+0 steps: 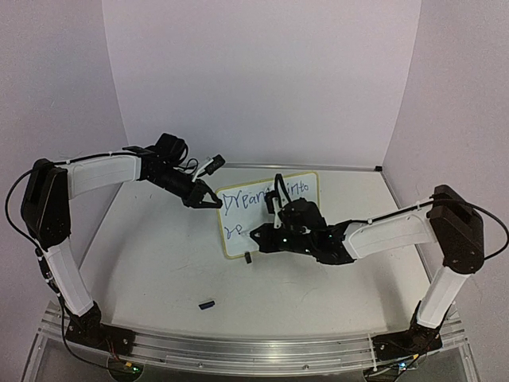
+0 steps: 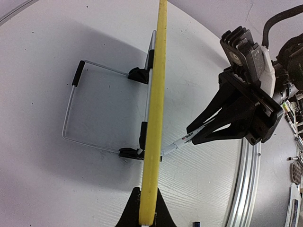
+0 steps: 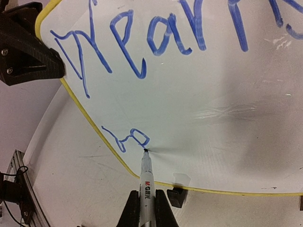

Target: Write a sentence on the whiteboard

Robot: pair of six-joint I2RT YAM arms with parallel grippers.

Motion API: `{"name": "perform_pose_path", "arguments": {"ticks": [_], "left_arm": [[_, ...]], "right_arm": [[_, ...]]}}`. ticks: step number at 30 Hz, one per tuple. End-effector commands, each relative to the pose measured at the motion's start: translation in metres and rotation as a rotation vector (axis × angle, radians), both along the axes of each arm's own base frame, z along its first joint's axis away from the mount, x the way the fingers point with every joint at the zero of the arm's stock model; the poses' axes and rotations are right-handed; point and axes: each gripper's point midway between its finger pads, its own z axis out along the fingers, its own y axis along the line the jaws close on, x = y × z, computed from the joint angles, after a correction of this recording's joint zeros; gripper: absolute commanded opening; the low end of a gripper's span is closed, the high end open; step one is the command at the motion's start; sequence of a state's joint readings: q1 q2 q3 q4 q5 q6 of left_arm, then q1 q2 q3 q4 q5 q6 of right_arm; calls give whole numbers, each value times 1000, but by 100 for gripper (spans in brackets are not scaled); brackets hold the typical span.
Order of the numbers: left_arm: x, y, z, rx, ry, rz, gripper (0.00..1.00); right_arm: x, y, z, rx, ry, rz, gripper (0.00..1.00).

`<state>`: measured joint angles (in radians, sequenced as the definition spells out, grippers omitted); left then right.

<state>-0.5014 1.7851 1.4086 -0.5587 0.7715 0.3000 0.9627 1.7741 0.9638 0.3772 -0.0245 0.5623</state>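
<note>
left arm (image 1: 99, 171): white link shells; black joint housings; thin black cable looping alongside | right arm (image 1: 390, 232): same white-and-black build; small green lights near base | left pincer (image 1: 213, 200): black; tapered angular fingers

You've got the whiteboard (image 1: 238, 219) upright mid-table (image 1: 159, 255), wire stand (image 2: 71, 109) behind it. L gripper (image 1: 208, 200) on its left edge. R gripper (image 3: 147, 201) in front w/ marker (image 3: 146, 177), tip touching board's lower left, just right of the sentence (image 1: 242, 200)'s 2nd line. Small piece (image 1: 207, 303) lies toward the arm bases.
</note>
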Motion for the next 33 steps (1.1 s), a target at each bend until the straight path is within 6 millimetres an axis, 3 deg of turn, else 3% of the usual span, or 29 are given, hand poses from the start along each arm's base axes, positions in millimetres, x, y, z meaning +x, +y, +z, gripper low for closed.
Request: {"name": "perform_pose_path", "arguments": {"ticks": [1,10,25,33], "left_arm": [[-9,-2,-11,61,25,-12,0],[-9,-2,-11,60,23,-12,0],[-10,-3,-11,61,22,-15,0],[-10,-3,-11,63,22,-15,0]], "right_arm": [[4,1,-8,-10,17,-12,0],[5,-4,0,-7,3,-30,0],[2,-21,42,35,-86,-52,0],[5,-18,30,27,-61,-44,0]]}}
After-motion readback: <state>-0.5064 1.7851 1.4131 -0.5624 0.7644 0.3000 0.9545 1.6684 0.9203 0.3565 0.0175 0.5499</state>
